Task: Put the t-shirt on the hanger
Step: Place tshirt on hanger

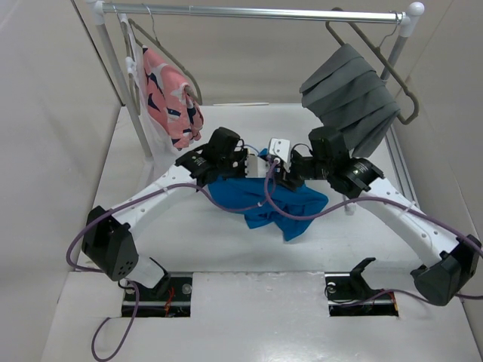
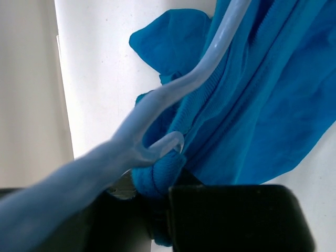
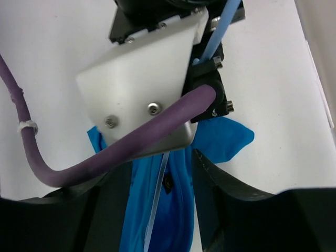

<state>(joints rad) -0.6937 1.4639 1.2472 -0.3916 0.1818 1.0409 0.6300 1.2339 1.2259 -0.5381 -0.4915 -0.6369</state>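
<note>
The bright blue t-shirt (image 1: 264, 200) hangs bunched between my two grippers over the middle of the table. My left gripper (image 1: 243, 162) is shut on its ribbed collar (image 2: 157, 176). The thin light-blue hanger (image 2: 210, 58) runs from beside my left fingers up across the shirt (image 2: 262, 94). My right gripper (image 1: 281, 175) faces the left one. Its fingers (image 3: 215, 210) stand wide apart on either side of the hanging shirt (image 3: 220, 139) and the hanger wire (image 3: 156, 205). I cannot tell whether they touch the cloth. The hanger's hook is hidden.
A clothes rail (image 1: 256, 11) spans the back. A pink patterned garment (image 1: 170, 98) hangs at its left and a pleated grey cloth (image 1: 351, 94) at its right, both on grey-brown hangers. White walls close in both sides. The left arm's purple cable (image 3: 131, 147) crosses the right wrist view.
</note>
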